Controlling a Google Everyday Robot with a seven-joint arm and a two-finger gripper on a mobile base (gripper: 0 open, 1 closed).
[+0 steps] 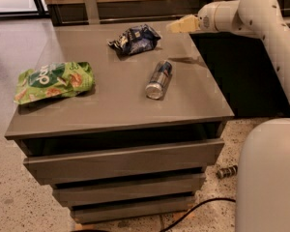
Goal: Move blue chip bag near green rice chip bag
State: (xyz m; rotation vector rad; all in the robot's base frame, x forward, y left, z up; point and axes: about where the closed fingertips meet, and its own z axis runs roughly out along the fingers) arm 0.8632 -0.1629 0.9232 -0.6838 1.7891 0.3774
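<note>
The blue chip bag [135, 39] lies crumpled at the back middle of the grey cabinet top [111, 100]. The green rice chip bag [54, 80] lies flat at the left edge of the top, well apart from the blue bag. My gripper [176, 26] hangs over the back right of the top, to the right of the blue bag and above the surface, not touching anything. Its beige fingertips point left toward the blue bag.
A silver-and-blue drink can [159, 79] lies on its side in the middle right of the top, in front of the blue bag. The cabinet has several drawers [121, 161]. A dark wall runs behind. A cable [198, 209] lies on the floor.
</note>
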